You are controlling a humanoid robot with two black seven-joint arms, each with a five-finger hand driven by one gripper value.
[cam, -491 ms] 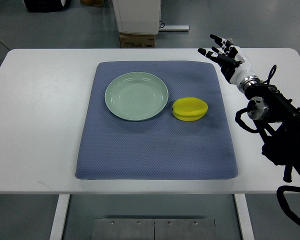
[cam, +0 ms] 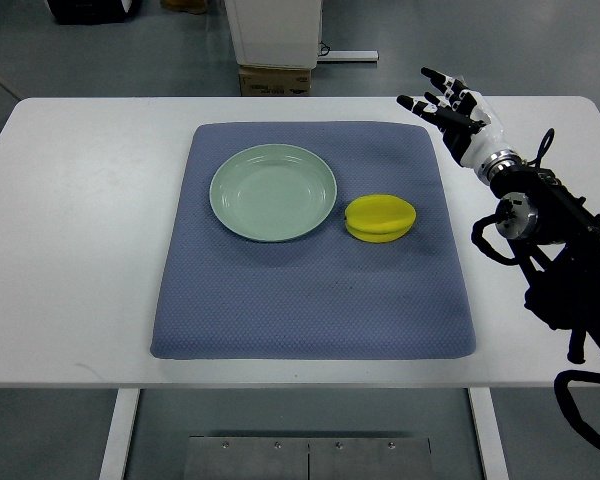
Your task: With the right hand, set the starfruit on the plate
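Observation:
A yellow starfruit (cam: 380, 217) lies on the blue mat (cam: 310, 290), just right of a pale green plate (cam: 273, 192). The plate holds nothing. My right hand (cam: 442, 104) hovers at the mat's far right corner, up and to the right of the starfruit and apart from it. Its fingers are spread and hold nothing. The right arm (cam: 550, 240) runs in from the right edge.
The mat covers the middle of a white table (cam: 80, 230). A cardboard box (cam: 275, 78) and a white cabinet base stand on the floor beyond the table's far edge.

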